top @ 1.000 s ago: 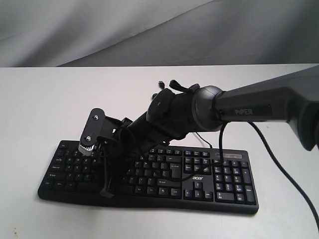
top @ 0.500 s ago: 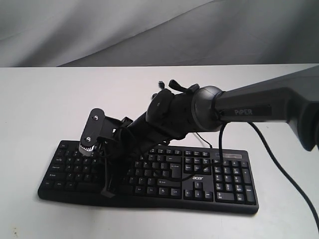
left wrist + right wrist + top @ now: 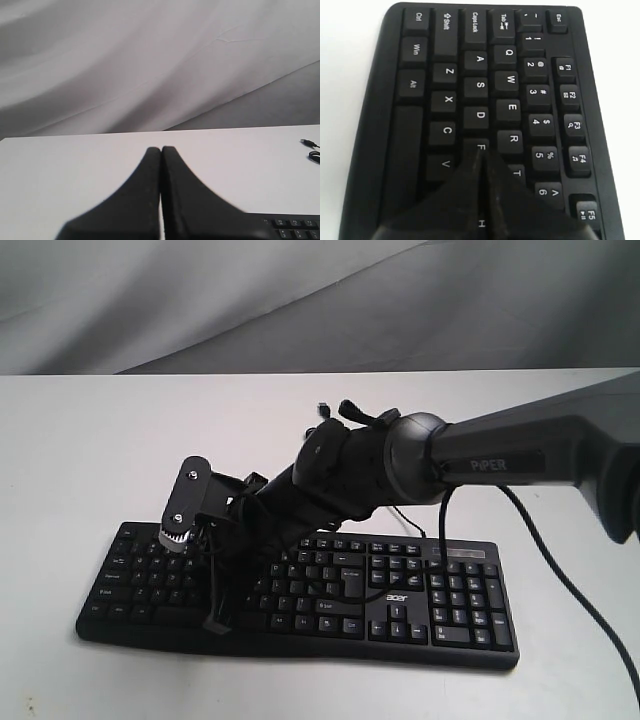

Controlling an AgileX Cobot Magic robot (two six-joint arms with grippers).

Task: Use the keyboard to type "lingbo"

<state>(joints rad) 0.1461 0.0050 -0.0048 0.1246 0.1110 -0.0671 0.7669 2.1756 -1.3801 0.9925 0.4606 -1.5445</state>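
The black keyboard (image 3: 455, 592) with white legends and an "acer" logo (image 3: 397, 592) lies on the white table (image 3: 90, 450). My right arm reaches across it to its left half. My right gripper (image 3: 215, 625) is shut, with its tips down on the letter keys. In the right wrist view the keyboard (image 3: 445, 100) fills the frame. There my right gripper (image 3: 482, 152) covers the spot between F (image 3: 481, 147) and H (image 3: 481, 223). I cannot tell whether it is pressing a key. My left gripper (image 3: 161, 149) is shut and empty above bare table, beside a corner of the keyboard (image 3: 295, 227). It does not show in the exterior view.
A USB plug (image 3: 322, 408) lies on the table behind the keyboard, and the left wrist view shows the USB plug (image 3: 307, 143) too. A thin black cable (image 3: 345, 585) crosses the keys near the logo. The arm's own cable (image 3: 560, 580) hangs at the right. Grey cloth (image 3: 300, 300) backs the table.
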